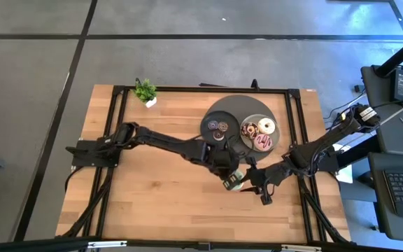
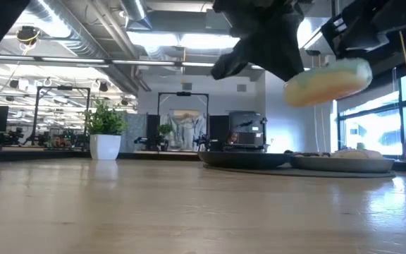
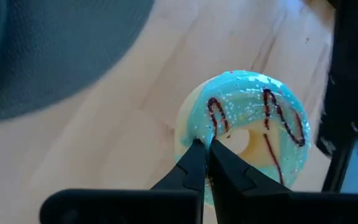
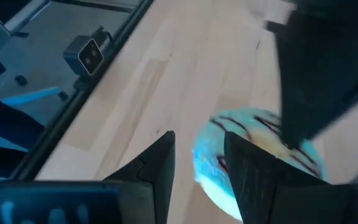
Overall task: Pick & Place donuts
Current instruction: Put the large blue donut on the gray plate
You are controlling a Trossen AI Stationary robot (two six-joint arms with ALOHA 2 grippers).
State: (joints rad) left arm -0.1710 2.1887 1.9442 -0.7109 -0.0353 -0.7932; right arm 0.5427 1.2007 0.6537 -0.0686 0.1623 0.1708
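A green-iced donut [image 3: 247, 124] with dark drizzle lines hangs in the air near the table's right front [image 1: 235, 183]. My left gripper [image 3: 205, 155] is shut on it. My right gripper [image 4: 197, 168] is open just to the right of the donut [image 4: 253, 155], with its fingers pointing at the donut and apart from it. In the high view the right gripper [image 1: 261, 189] is beside the left one. Three mini donuts [image 1: 219, 127] lie on the larger dark plate [image 1: 229, 105]. Sprinkled chocolate [image 1: 249, 129], cream [image 1: 266, 127] and pink [image 1: 262, 142] donuts lie on the smaller plate [image 1: 277, 140]. My left gripper pinches the green donut's ring beside the hole between its two fingertips [image 3: 191, 158], which stand nearly together. The fingers come from above, slanting down. The donut is lifted clear of the table and slightly tilted in the low view [image 2: 328, 81].
A small potted plant [image 1: 145, 92] stands at the table's far left. The two plates sit at the far right, just beyond both grippers. Bare wood [image 1: 159, 189] stretches across the table's left and near parts. Black frame rails [image 1: 117, 112] run along the table's sides.
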